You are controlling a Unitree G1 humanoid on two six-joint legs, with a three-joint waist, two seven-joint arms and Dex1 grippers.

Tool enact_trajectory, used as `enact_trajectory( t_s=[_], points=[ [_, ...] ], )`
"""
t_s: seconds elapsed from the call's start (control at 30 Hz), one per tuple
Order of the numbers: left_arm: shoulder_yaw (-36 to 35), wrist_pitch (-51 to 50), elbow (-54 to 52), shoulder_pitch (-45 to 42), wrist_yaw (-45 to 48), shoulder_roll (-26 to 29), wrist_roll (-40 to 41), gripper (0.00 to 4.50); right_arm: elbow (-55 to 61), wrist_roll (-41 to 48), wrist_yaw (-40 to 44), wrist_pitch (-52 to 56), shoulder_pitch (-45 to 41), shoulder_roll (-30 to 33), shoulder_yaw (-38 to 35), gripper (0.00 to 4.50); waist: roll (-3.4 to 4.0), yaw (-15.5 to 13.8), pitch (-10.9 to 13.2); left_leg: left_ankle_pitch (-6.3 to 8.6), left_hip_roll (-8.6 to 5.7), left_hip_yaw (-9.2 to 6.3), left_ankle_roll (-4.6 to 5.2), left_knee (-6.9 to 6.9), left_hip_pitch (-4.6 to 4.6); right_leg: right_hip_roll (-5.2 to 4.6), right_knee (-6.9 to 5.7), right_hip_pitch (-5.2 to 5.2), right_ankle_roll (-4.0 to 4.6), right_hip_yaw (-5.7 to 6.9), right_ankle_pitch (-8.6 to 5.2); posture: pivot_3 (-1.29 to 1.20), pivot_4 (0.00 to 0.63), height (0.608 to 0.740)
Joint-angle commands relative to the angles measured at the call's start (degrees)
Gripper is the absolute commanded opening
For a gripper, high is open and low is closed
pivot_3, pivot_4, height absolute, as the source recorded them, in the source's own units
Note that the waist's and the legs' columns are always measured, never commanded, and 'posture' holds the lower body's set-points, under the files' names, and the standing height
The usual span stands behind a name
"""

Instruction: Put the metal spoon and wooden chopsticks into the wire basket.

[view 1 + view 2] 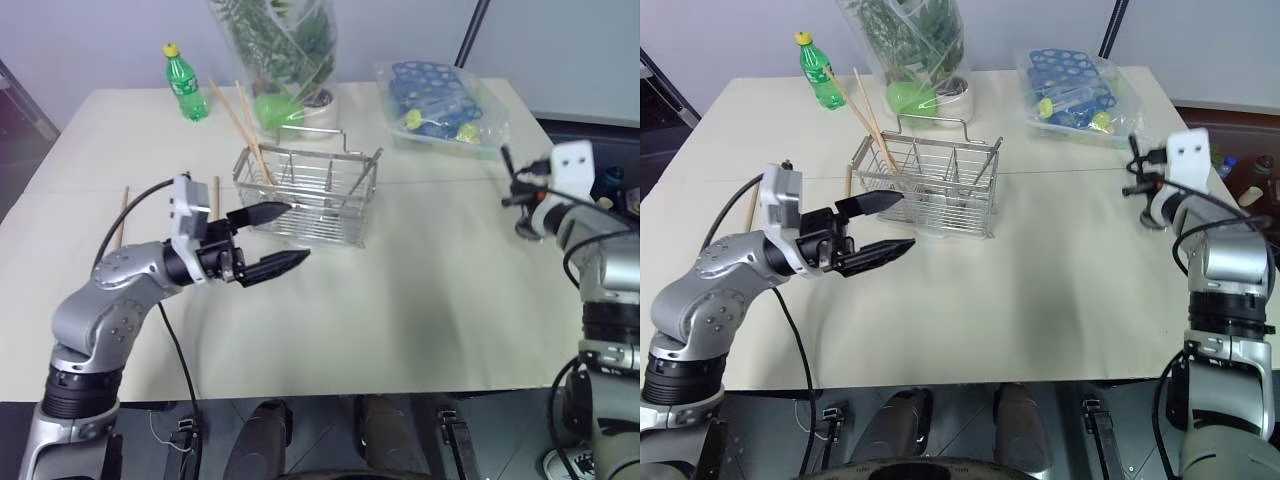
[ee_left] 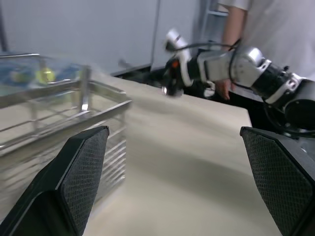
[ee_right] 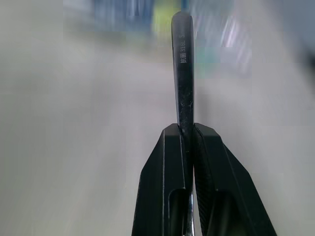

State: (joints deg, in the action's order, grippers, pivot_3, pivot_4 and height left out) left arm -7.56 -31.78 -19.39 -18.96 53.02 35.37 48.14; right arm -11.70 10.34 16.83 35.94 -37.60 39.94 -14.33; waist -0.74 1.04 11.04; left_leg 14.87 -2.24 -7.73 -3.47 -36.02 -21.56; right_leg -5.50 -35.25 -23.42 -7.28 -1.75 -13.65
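The right gripper (image 3: 188,135) is clamping the metal spoon (image 3: 183,73) near the table's (image 1: 420,300) right edge, handle pointing forward from the fingertips. The left gripper (image 1: 275,240) is hovering open beside the wire basket (image 1: 310,195), chopsticks (image 1: 245,125) leaning inside.

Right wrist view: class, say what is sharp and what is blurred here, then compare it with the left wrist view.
Right wrist view: the fingers and the metal spoon clamped between them are sharp, the background smeared. Left wrist view: the fingers are crisp, the wire basket soft.
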Motion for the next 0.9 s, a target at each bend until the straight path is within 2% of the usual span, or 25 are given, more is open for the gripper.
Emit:
enact_trajectory(
  t_s=[0.03, 0.23, 0.53, 0.73, 0.9],
  points=[
    [-2.7, 0.9, 0.6, -1.6, -1.0, 0.8, -0.3, 4.50, 4.1, -2.3, -4.8, -7.5, -5.3, -1.9, -0.4, 0.03, 0.01, 0.0, 0.0, 0.00, -0.01, 0.00, 0.00, -0.01, -0.02, -0.01, 0.01, -0.01, 0.00, 0.00, 0.00, 0.00, 0.150, 0.740],
    [-4.5, 2.2, -1.0, 0.1, -5.2, 0.6, -3.1, 4.50, 11.9, -1.1, -8.0, -16.3, -11.3, -11.0, 1.6, 0.03, 0.02, 0.5, 0.0, 0.00, 0.01, -0.01, 0.00, 0.04, 0.02, 0.01, -0.05, -0.06, 0.00, 0.00, 0.00, 0.00, 0.150, 0.740],
    [-5.2, 5.4, -6.2, 4.4, -14.0, -1.8, -8.6, 4.50, 20.1, 7.0, -3.7, -19.9, -11.2, -27.1, 7.7, 0.03, 0.02, 0.4, 0.0, -0.02, 0.00, -0.09, -0.02, 0.03, 0.03, 0.01, -0.13, -0.06, 0.02, -0.01, 0.02, 0.00, 0.150, 0.740],
    [-5.0, 7.0, -8.1, 6.7, -20.1, -4.6, -12.5, 4.50, 17.2, 7.6, -0.2, -21.8, -10.1, -31.1, 10.9, 0.03, 0.03, 0.1, 0.0, -0.02, 0.00, -0.09, -0.02, 0.04, 0.03, 0.02, -0.15, -0.08, 0.03, -0.01, 0.02, 0.00, 0.150, 0.740],
    [-4.9, 9.5, -5.4, 6.8, -23.3, -6.6, -16.1, 4.50, 14.5, 6.4, 2.8, -23.7, -9.2, -33.4, 15.0, 0.03, 0.03, 0.3, 0.0, -0.02, 0.00, -0.08, -0.02, 0.04, 0.05, 0.04, -0.18, -0.10, 0.04, -0.01, 0.02, 0.00, 0.150, 0.740]
  ],
)
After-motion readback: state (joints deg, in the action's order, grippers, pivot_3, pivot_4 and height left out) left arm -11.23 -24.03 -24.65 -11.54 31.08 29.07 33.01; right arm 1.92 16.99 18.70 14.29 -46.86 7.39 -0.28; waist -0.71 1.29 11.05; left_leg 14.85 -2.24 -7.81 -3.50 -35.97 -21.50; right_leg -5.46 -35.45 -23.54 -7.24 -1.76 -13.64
